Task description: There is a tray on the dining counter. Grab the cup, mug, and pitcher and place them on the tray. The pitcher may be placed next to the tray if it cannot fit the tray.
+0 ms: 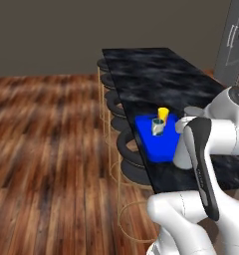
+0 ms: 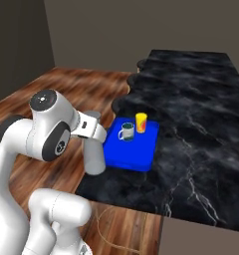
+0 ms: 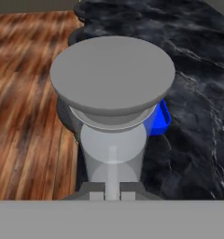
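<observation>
Nearest: gripper (image 3: 112,189) clamped on the pitcher (image 2: 93,158) — fingers closed on its handle high up, the grey body hanging upright from the grip, wide round top toward the hand camera. In the right base view, held at the near front corner of the dining counter (image 2: 201,129), over the edge where marble meets wood floor; contact with the counter cannot be told.

Key relation: tray (image 2: 134,159) lies just beyond the pitcher, away from the robot along the front edge of the counter. Pitcher just beside the tray's near short edge, not over it. In the hand view a blue corner of the tray peeks out past the right side of the pitcher. Long axis of the tray runs away from the arm, along the counter's length; long axis of the pitcher vertical.

Farther: mug (image 2: 126,132) standing on the far half of the tray, handle toward the floor side. Cup (image 2: 141,122) upright just beyond and beside it, near the tray's far corner on the inner side. Near half of the tray bare blue.

Judgement — two of three vessels already placed; pitcher in hand as the last. Coming move likely a short carry forward onto the bare near half, or a set-down on marble beside the tray's near edge. Risk: tall narrow body tipping on release, or clipping the low rim.

Beyond the tray: long stretch of veined marble, stools (image 1: 122,144) tucked along the front edge.
</observation>
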You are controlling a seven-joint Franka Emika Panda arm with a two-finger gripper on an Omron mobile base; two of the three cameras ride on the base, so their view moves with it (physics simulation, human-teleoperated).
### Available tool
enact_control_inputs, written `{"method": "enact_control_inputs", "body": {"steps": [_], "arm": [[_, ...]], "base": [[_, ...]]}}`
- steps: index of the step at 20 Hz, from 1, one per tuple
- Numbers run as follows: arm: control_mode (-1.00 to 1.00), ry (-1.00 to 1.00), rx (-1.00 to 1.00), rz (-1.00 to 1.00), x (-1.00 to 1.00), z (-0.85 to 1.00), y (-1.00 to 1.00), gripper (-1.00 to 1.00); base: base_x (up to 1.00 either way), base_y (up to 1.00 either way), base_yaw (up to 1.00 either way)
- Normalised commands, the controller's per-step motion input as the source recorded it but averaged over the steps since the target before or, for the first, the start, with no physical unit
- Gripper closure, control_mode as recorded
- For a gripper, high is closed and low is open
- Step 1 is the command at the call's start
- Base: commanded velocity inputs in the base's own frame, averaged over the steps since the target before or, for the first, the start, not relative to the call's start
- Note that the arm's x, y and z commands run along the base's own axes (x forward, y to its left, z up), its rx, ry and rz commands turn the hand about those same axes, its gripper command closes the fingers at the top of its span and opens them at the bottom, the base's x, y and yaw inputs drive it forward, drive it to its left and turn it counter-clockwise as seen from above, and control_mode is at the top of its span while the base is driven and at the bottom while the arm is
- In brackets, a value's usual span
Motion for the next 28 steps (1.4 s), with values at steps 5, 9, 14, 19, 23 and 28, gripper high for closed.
{"method": "enact_control_inputs", "body": {"steps": [5,9,14,19,23,28], "arm": [[1.0,0.0,0.0,0.0,0.0,0.0,0.0,1.0],[1.0,0.0,0.0,0.0,0.0,0.0,0.0,1.0],[1.0,0.0,0.0,0.0,0.0,0.0,0.0,1.0],[-1.0,-0.01,0.0,0.0,0.09,0.0,0.0,1.0],[-1.0,-0.04,0.0,0.0,0.4,0.0,0.0,1.0],[-1.0,-0.11,0.0,-0.01,0.22,0.0,0.0,1.0]], "base": [[0.35,0.0,0.0],[0.31,0.0,0.0],[0.44,0.0,0.0],[0.45,0.0,0.0],[0.0,0.0,0.0],[0.0,0.0,0.0]]}}
